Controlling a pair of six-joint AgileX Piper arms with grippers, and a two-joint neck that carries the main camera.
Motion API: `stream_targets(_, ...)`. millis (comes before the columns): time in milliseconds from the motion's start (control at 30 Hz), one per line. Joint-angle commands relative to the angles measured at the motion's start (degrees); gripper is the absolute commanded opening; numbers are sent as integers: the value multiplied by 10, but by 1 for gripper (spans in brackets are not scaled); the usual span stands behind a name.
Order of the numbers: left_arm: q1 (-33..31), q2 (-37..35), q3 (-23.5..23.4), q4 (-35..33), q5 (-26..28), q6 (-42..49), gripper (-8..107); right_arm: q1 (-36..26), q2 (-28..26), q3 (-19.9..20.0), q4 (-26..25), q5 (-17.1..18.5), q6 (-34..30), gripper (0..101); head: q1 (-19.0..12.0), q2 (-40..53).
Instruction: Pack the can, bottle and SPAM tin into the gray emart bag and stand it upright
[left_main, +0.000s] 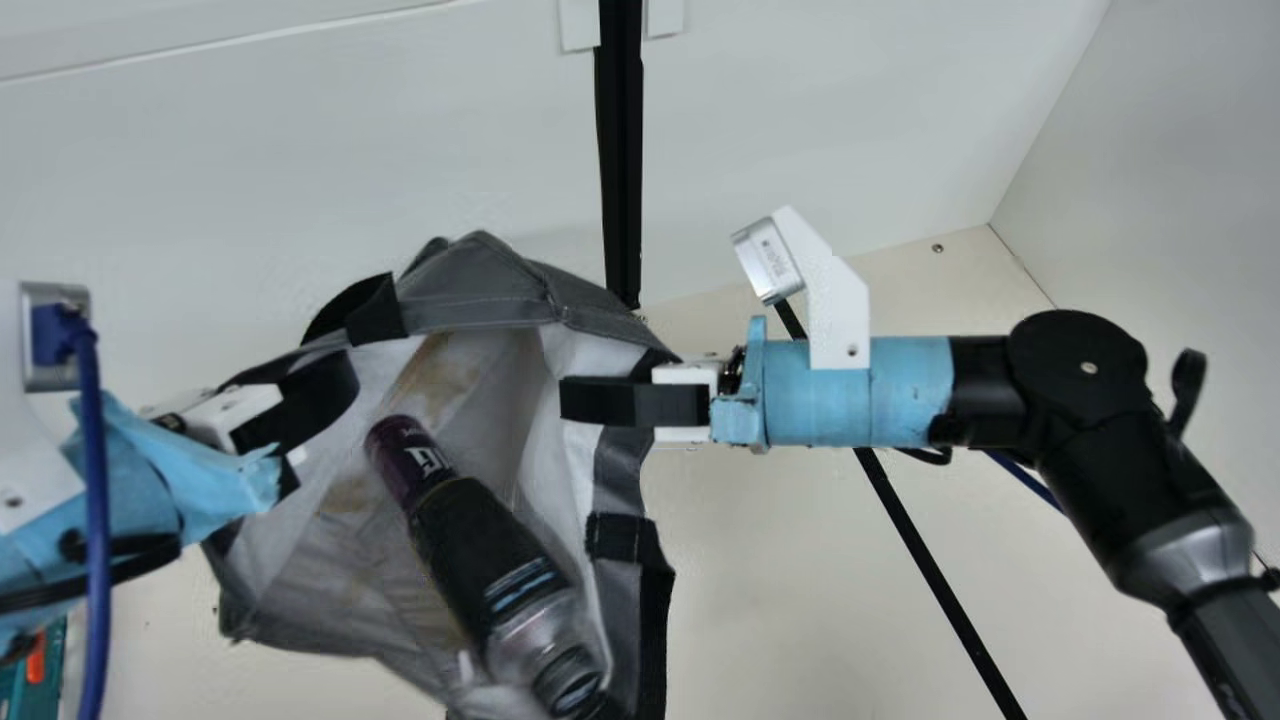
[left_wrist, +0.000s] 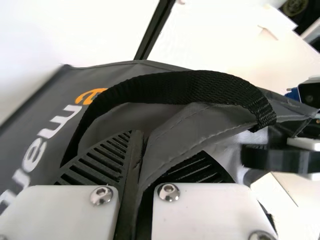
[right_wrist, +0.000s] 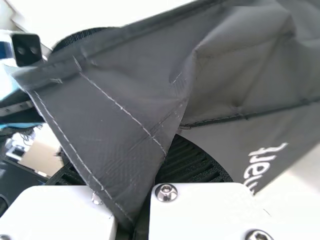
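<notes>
In the main view, the gray bag (left_main: 475, 270) gaped between the left gripper (left_main: 335, 385) and right gripper (left_main: 600, 400), each pinching its rim. Inside, a dark bottle (left_main: 480, 545) slanted; whether its purple end (left_main: 400, 460) was a separate can was unclear. The left wrist view revealed a black handle (left_wrist: 185, 87) and orange-and-white lettering (left_wrist: 45, 132). In the right wrist view, folded fabric partly hid the fingers.

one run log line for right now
gray emart bag: mouth open | left gripper: clamped on rim | right gripper: clamped on rim | bottle: inside
</notes>
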Motion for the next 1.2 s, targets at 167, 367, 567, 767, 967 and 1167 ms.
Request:
stream_targets(167, 19, -16, -35, -6, 61, 11, -8, -13, -48, -7, -1, -3, 56, 0, -13, -1)
stream_targets(367, 34, -33, -66, -5, 119, 6, -8, -17, -91, -9, -9, -10, 99, 0, -13, -1)
stream_targets(567, 52, -49, -104, -6, 184, -5, -8, -8, -132, -14, -20, -28, 147, 0, -13, -1)
stream_targets(767, 71, -58, -144, -16, 249, -11, -8, -1, -170, -25, -38, -43, 196, 0, -13, -1)
stream_targets(967, 40, -69, -140, -4, 261, -22, -8, 2, -203, -35, -86, -51, 260, 0, -13, -1)
stream_targets(1167, -9, -80, -125, 19, 261, -35, -8, 7, -237, -43, -150, -51, 323, 0, -13, -1)
